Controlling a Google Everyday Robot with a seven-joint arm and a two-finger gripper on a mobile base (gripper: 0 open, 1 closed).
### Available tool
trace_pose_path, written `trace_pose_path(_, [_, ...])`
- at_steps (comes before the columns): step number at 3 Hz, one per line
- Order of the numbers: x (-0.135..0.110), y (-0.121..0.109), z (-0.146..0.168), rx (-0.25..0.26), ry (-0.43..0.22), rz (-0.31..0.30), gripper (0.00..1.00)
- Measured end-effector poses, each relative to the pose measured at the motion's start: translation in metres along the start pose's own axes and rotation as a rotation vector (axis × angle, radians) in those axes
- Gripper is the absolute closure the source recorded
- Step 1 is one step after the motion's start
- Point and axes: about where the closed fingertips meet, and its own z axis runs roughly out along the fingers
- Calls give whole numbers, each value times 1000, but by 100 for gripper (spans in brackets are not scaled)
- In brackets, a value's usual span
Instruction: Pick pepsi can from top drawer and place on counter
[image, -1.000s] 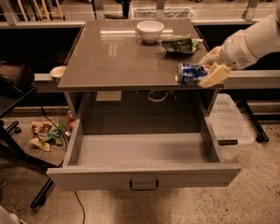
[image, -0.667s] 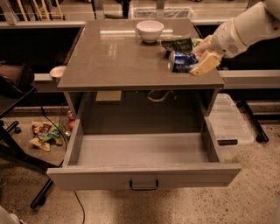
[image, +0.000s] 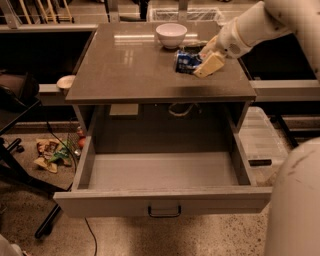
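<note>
End effector (image: 205, 61) above right rear quarter of desk (image: 125, 75), reaching in from right on white arm (image: 255, 25). Tan fingers (image: 211, 64) clamped on can (image: 184, 61), gripped at its right end. Can blue with silver rim, tipped onto its side, long axis roughly level, left end pointing toward desk centre. Dark shadow on desk surface directly under can; contact between can and surface not discernible. White bowl (image: 171, 34) upright at rear of desk, just behind and to left of can, apart from it. Dark greenish bag (image: 196, 46) between bowl and end effector, partly hidden behind can. Drawer (image: 160, 172) under desk pulled well out, grey floor and side walls exposed, flat front panel nearest camera with small dark handle (image: 164, 211) at its centre. Can well above and behind drawer, outside it. Clear plastic bin (image: 260, 142) on floor to right of drawer. Crumpled wrappers (image: 50, 152) on floor to left, near black chair leg (image: 46, 220). Small round dish (image: 65, 81) on ledge just beside desk's left edge. Pale rounded robot body (image: 297, 205) filling lower right corner.
</note>
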Motion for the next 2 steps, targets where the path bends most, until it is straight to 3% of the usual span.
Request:
trace_pose_path(1, [-5,-12,32,-6,1,28,100])
trace_pose_path(2, [-7,-23,54,-16,-3,54,73])
